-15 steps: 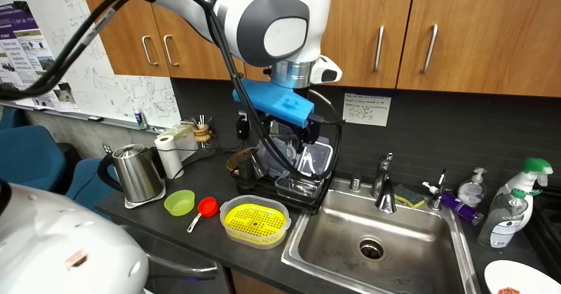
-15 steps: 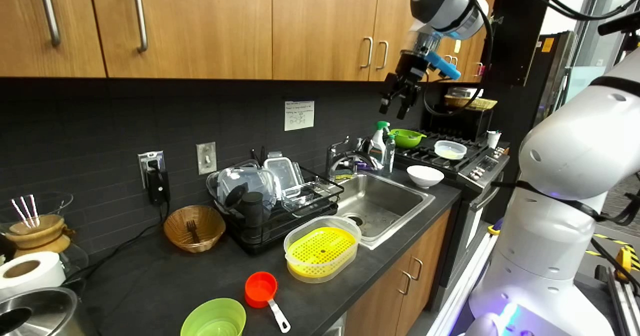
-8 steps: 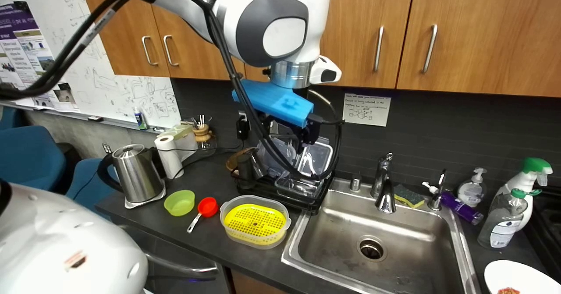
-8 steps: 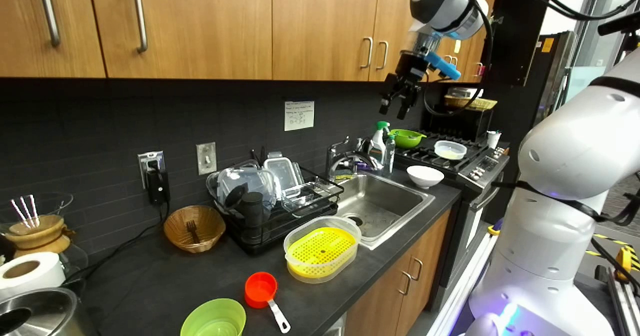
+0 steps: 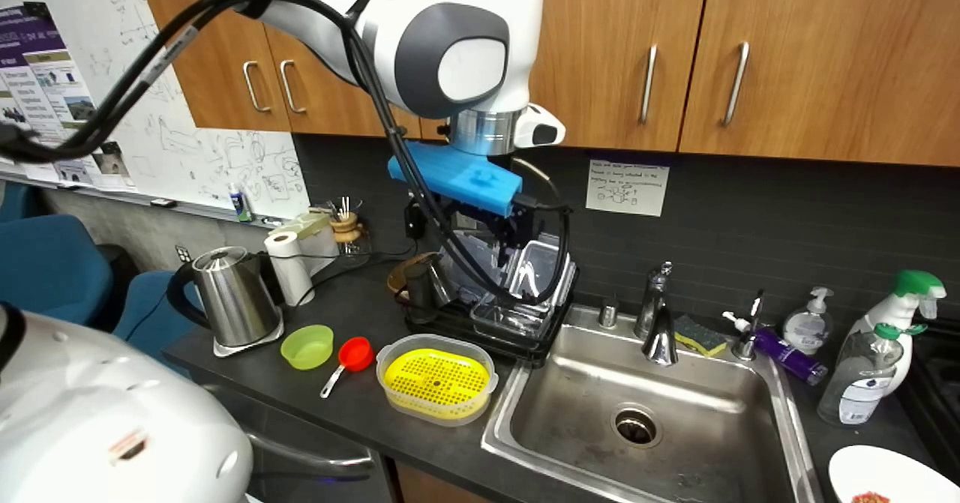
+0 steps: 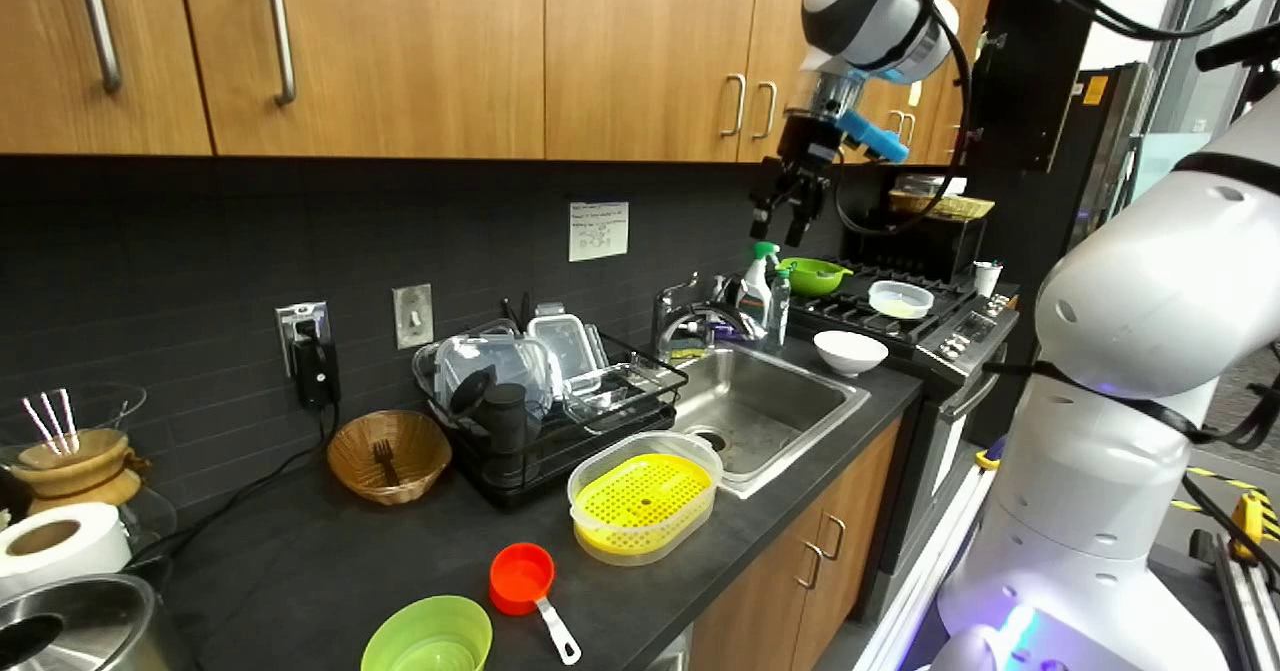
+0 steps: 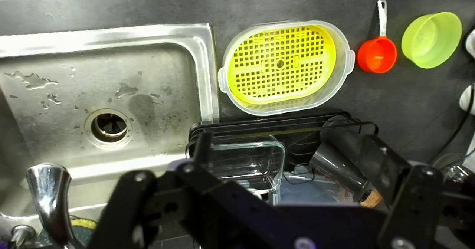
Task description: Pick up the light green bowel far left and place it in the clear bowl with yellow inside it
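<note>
wooden cabinets (image 5: pixel 825 53) run along the top of the scene, and the white robot arm (image 5: pixel 465 46) reaches in front of them. below stretches the dark table (image 6: pixel 270 571), with a steel sink (image 7: pixel 159 63) set into it. a black dish rack (image 6: pixel 520 493), loaded with clear containers (image 6: pixel 500 371), stands beside the sink. towards one end of the table a steel kettle (image 5: pixel 236 300) stands upright. the clear bowl (image 7: pixel 332 82) sits on the table in front of the rack, near the sink, with a yellow perforated tray (image 7: pixel 285 71) lying inside it. the hand (image 6: pixel 779 229) hangs well above the table, its two fingers (image 7: pixel 382 160) spread wide apart. cables (image 5: pixel 405 136) and a blue cover (image 5: pixel 457 179) hide much of it in an exterior view, so what lies straight beneath it i can't fairly say. the light green bowl (image 7: pixel 432 39) rests on the table, outside the clear bowl, between the kettle and a red measuring cup (image 7: pixel 377 55). the cup sits between the two bowls, just beside each, its pale handle (image 7: pixel 382 17) pointing towards the table's front edge.
</note>
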Robot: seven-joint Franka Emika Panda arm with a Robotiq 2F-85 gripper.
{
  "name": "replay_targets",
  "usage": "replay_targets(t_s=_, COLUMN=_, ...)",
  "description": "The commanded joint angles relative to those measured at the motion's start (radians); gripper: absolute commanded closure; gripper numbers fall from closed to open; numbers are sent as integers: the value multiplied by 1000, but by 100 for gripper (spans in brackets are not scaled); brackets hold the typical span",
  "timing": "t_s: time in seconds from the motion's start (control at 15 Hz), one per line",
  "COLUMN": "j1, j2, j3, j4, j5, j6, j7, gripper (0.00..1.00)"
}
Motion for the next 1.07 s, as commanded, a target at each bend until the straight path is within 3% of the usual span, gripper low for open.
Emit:
replay_targets(t_s=0.0, j1=-19, j2=18, j3=45, j4=-7, j5=-20, j6=12, j7=16, gripper=0)
replay_targets(t_s=1.0, j1=2, j2=124, j3=228, j4=-44, j5=-191, j6=126, j7=177, gripper=0)
